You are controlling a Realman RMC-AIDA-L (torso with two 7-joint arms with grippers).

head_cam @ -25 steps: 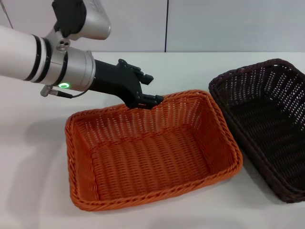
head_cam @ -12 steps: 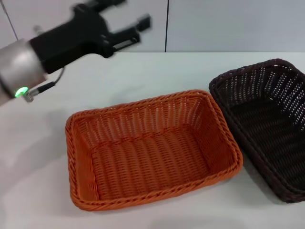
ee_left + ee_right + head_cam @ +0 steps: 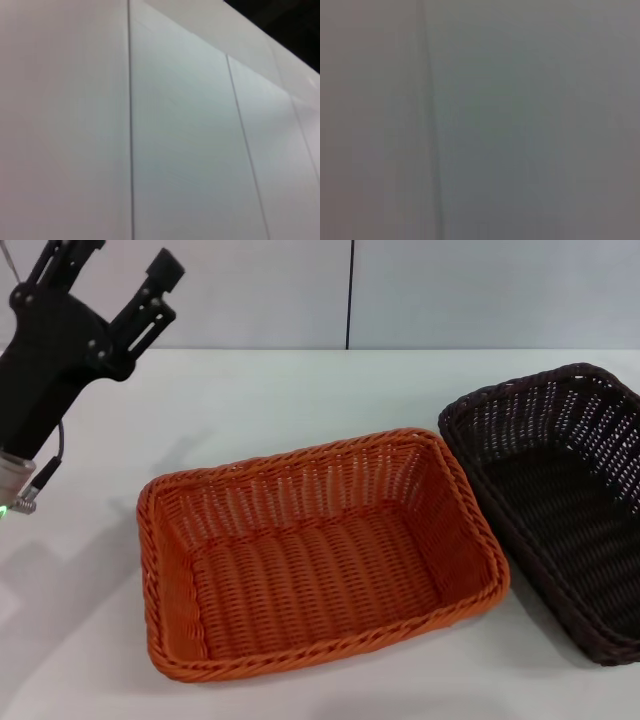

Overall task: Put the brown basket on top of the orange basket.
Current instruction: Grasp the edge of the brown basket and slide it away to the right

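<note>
The orange basket (image 3: pixel 320 570) sits empty on the white table at the centre of the head view. The brown basket (image 3: pixel 570 500) stands right beside it on the right, its left rim close against the orange basket's right rim. My left gripper (image 3: pixel 112 260) is raised high at the far left, well away from both baskets, with its fingers (image 3: pixel 158 272) spread open and empty. My right gripper is out of view. Both wrist views show only blank wall panels.
The white table (image 3: pixel 300 390) runs back to a pale panelled wall (image 3: pixel 450 290). The brown basket reaches the right edge of the head view.
My left gripper left the orange basket's far rim, opened, and swung up and to the left. Neither basket has moved.
</note>
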